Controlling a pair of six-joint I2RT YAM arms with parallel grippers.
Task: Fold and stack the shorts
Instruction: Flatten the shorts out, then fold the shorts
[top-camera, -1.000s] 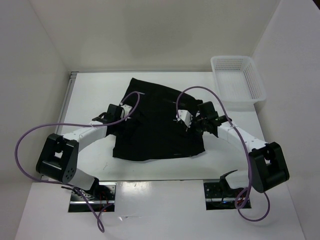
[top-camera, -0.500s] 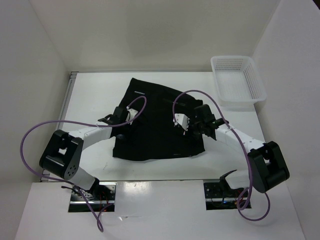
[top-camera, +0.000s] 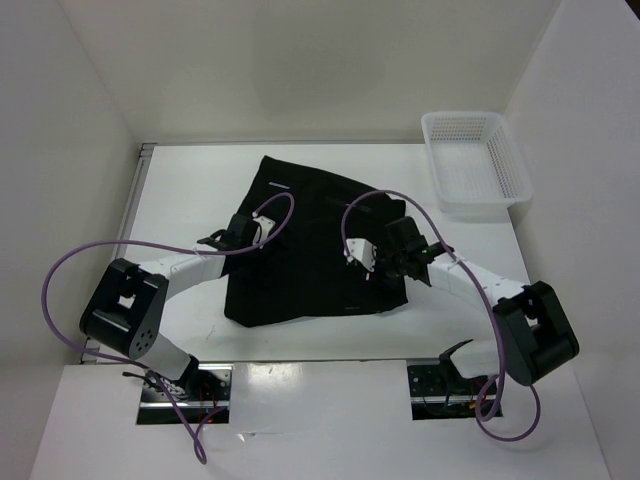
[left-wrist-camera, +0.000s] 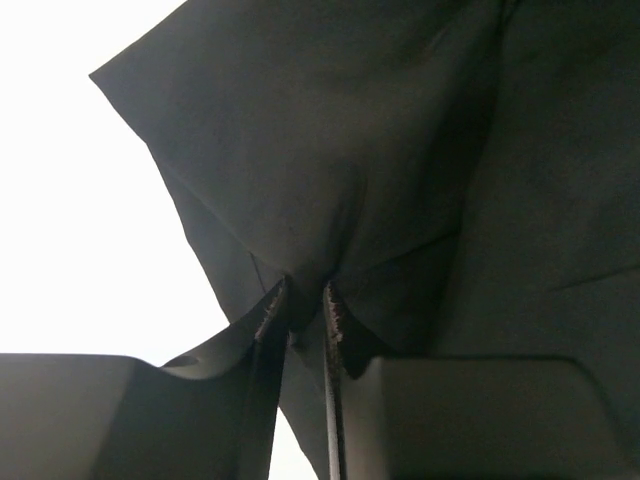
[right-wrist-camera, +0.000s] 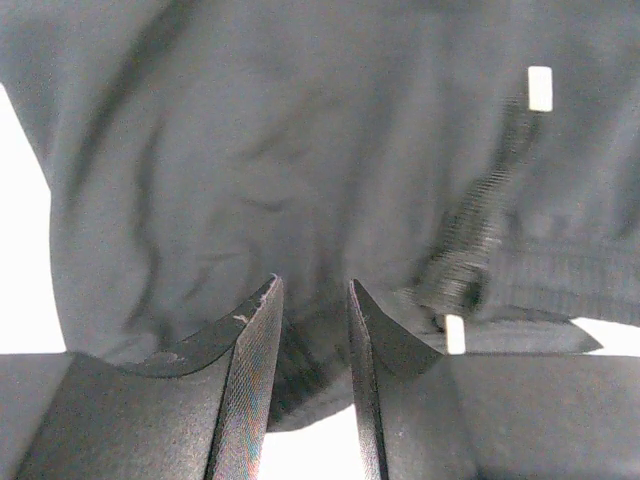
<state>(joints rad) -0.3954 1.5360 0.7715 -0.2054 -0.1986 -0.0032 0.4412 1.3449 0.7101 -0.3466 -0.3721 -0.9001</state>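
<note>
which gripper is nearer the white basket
The right gripper, on the side of the shorts facing the white mesh basket; the left gripper is across the shorts, farther off.

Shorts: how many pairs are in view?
1: the black shorts lie mid-table, left pincer at their left edge, right pincer at their right. Another could hide underneath.

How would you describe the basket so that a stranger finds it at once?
Start from the white table. At its far right corner stands the basket. It alone is white mesh plastic with walls; the black shorts to its left lie spread out.
</note>
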